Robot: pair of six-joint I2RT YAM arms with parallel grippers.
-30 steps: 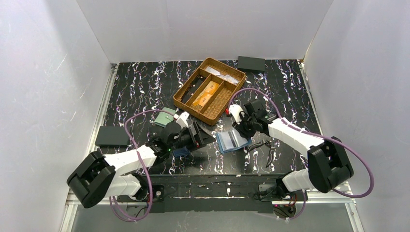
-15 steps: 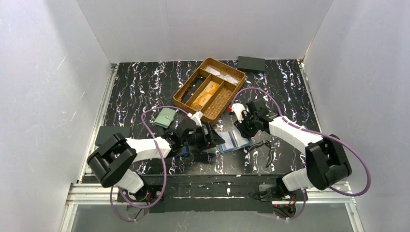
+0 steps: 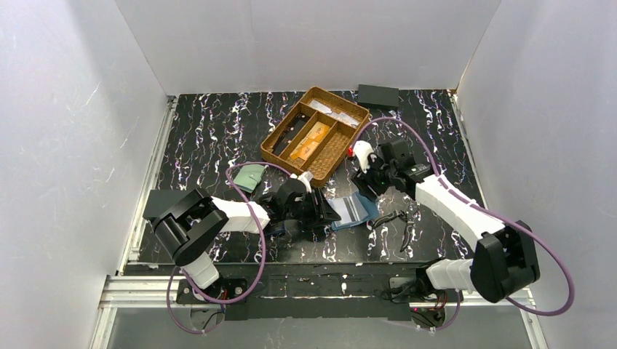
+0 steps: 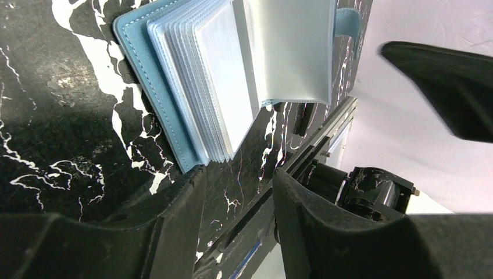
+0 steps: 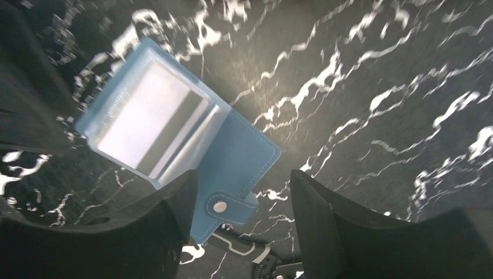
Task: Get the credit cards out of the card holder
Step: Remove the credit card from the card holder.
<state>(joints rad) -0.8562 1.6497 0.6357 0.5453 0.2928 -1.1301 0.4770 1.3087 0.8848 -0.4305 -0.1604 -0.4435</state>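
Left gripper (image 4: 238, 192): jaws apart, nothing between them, low on the table (image 3: 218, 131), just beside the holder's edge.
Holder (image 3: 358, 209): lies open between the two grippers, clear sleeves fanned up.
Right gripper (image 5: 241, 195): jaws apart, empty, above the holder's far edge.
Cards (image 3: 309, 142): white with a grey stripe, in the clear sleeves of the holder.

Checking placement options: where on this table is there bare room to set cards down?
Widest bare patch: far left, between the wicker tray and the left wall. Another lies right of the tray, near the far black box. Crowded at centre: card holder, left gripper, right gripper, green wallet.
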